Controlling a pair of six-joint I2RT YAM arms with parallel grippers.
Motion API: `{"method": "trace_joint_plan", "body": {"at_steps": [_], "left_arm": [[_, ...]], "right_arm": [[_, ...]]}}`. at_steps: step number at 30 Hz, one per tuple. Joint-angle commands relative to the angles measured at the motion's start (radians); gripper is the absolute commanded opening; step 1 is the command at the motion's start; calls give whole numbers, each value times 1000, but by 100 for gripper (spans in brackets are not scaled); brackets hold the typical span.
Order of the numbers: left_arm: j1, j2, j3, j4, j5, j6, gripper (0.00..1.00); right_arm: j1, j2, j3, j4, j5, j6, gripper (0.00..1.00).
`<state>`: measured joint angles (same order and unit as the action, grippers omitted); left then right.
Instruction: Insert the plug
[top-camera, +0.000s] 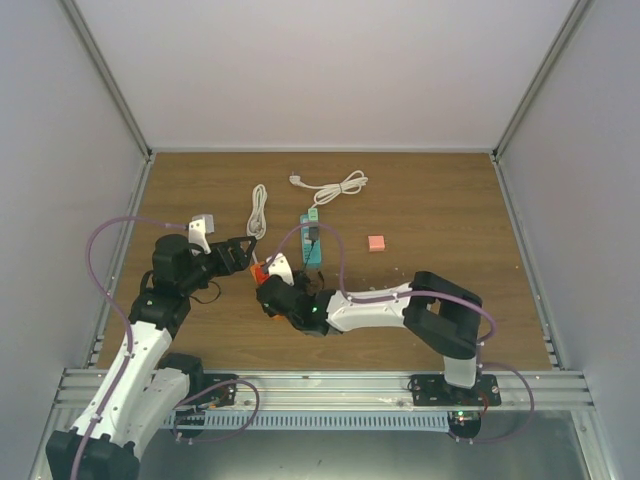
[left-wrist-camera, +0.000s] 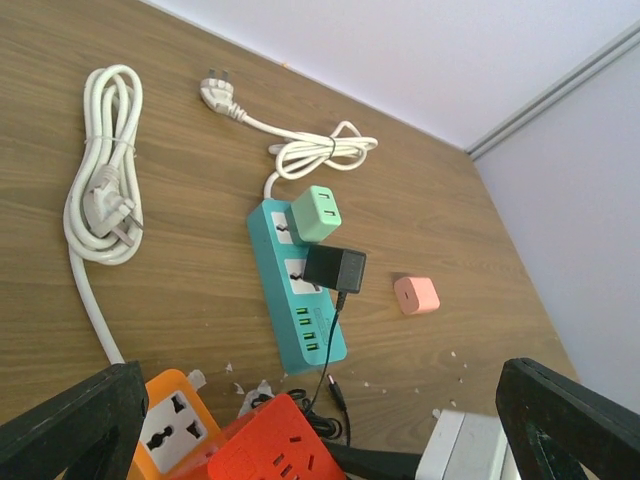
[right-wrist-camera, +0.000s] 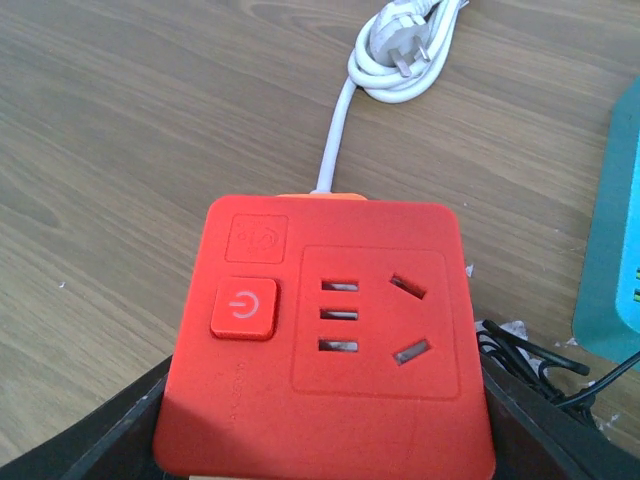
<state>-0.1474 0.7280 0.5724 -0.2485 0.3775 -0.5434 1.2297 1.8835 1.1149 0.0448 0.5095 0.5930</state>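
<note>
White-walled wood table (top-camera: 430, 200); plug (left-wrist-camera: 335, 268) seemingly inserted.

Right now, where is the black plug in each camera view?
Top external: plug mid-table, on the teal strip.
Left wrist: plug near centre, on the strip, just below a green adapter.
Right wrist: plug not in it; the red socket fills most of the frame.
Shared landmark: the teal strip, which shows at the right edge of the right wrist view.
</note>
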Motion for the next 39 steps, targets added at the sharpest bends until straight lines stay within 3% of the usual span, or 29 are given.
{"method": "trace_joint_plan", "body": {"at_steps": [1,12,22,30,32,34,36,39], "left_arm": [[14,-14,-13,51,14,-7,99],[24,-4,-21,60,27,-9,99],[34,8,-28,70,47,-12,99],[37,15,-28,72,52,-11,99],[38,15,-28,73,51,-11,99],[37,13,-27,71,48,-10,99],[39,8,-25,66,43,-8,99],[39,-9,-22,56,23,-5,99]], "right_arm": [[44,88,-6,-116,86,57,0],[74,182,42,-191,115,110,1],[63,240,4,-132,-14,157,1],[65,204,9,-157,-10,137,1],[66,181,10,-158,-10,111,21],[66,154,11,-158,-10,91,56],[67,129,15,-162,-3,75,74],[68,94,32,-183,21,60,89]]}}
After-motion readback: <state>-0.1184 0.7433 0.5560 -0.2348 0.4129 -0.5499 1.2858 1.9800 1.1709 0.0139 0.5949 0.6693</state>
